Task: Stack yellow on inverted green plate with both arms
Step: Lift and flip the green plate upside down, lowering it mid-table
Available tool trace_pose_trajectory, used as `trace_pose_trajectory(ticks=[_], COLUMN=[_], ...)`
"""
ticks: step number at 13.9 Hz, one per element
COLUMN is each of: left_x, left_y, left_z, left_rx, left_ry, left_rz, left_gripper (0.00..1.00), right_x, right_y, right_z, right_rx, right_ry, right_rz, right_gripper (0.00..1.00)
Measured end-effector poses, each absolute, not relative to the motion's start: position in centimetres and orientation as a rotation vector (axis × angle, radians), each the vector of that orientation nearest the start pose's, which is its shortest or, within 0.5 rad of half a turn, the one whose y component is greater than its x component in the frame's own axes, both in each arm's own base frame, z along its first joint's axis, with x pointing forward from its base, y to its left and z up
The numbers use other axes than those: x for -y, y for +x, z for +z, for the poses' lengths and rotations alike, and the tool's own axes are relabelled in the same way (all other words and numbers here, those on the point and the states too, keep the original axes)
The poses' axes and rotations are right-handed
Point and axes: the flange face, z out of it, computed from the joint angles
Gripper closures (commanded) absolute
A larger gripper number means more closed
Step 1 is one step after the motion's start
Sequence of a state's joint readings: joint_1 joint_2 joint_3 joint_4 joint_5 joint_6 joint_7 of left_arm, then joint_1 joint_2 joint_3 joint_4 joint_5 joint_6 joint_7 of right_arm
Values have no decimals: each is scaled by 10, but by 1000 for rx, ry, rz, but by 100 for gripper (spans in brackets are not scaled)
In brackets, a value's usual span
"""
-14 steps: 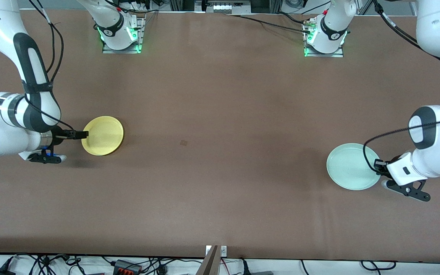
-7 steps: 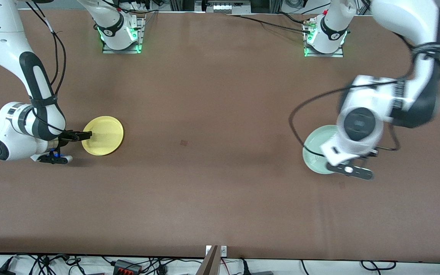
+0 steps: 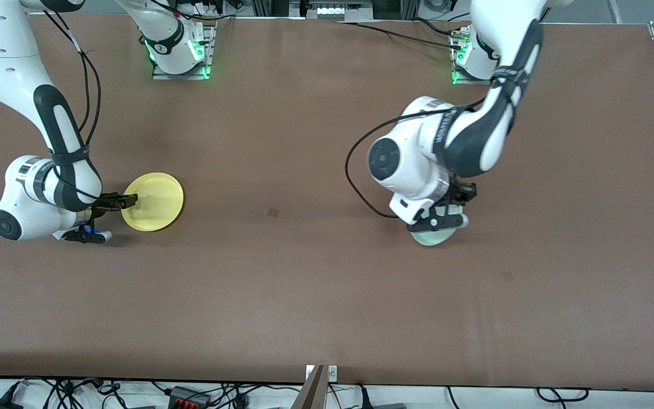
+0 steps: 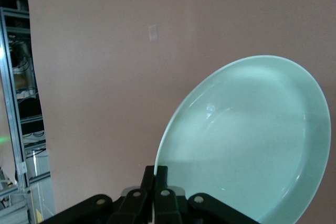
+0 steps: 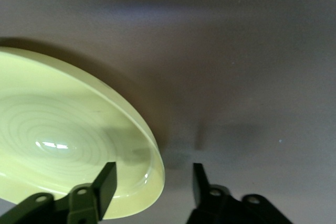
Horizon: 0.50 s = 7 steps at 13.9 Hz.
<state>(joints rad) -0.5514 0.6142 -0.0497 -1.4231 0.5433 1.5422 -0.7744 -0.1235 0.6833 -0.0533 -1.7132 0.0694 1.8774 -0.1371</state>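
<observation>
Brown desk [image 3: 304, 284]: the left end effector [image 4: 160, 174], clenched on the green plate [image 4: 247, 140], holds it tilted over mid-desk. The right end effector [image 5: 152, 182] straddles the resting yellow plate's [image 3: 154, 201] rim, fingers apart.

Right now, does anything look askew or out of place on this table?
Only the green plate: the left gripper, shut on its rim, holds it tilted over mid-table. The yellow plate lies flat, its rim between the right gripper's open fingers. No spill or damage shows.

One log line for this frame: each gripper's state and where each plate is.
left gripper: shut on green plate, lifted over table | right gripper: open, straddling yellow plate rim
</observation>
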Motion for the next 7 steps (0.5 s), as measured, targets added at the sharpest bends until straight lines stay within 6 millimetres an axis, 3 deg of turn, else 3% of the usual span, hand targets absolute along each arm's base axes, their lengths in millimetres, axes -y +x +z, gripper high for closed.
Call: trace_pose_trajectory(ticks=[4, 7], left_x=[358, 372], left_y=[553, 541], left_z=[291, 276], left_rx=[168, 239], left_ry=[-2340, -2311], left_rz=[5, -40], left_gripper=[99, 99], right_x=[100, 99], right_y=[600, 601], right_z=[162, 166], right_rx=[-111, -113], right_ry=[-2938, -2932], right_rz=[765, 763], right_gripper=[100, 100])
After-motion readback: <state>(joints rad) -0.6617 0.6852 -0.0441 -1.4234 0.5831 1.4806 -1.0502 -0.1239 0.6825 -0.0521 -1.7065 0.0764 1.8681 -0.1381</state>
